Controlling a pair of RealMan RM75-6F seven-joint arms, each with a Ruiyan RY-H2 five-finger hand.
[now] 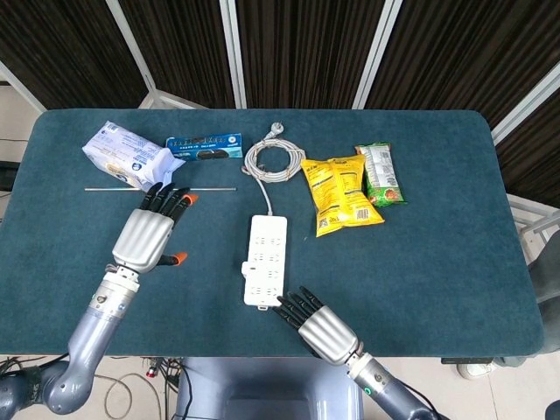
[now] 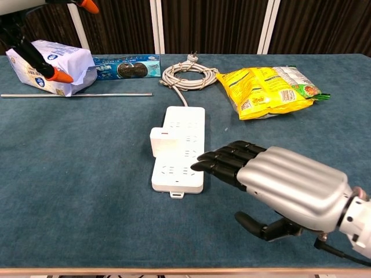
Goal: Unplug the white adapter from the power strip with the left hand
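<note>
A white power strip [image 1: 266,259] [image 2: 180,147] lies lengthwise at the table's middle, its coiled cord [image 1: 272,160] [image 2: 186,75] behind it. The white adapter [image 2: 159,142] [image 1: 248,266] sits plugged in at the strip's left side. My left hand [image 1: 150,236] hovers open to the left of the strip, orange-tipped fingers spread, apart from the adapter; in the chest view its thumb, a fingertip and part of its palm [image 2: 58,75] show at the top left. My right hand [image 1: 316,325] [image 2: 277,182] is open just right of the strip's near end, its black fingertips close to the strip.
A white tissue pack [image 1: 127,156] [image 2: 49,65], a blue biscuit box [image 1: 205,145] [image 2: 126,66] and a thin metal rod [image 1: 206,188] [image 2: 75,95] lie at the back left. A yellow snack bag [image 1: 339,192] [image 2: 264,90] and a green snack bag [image 1: 379,173] lie right of the cord.
</note>
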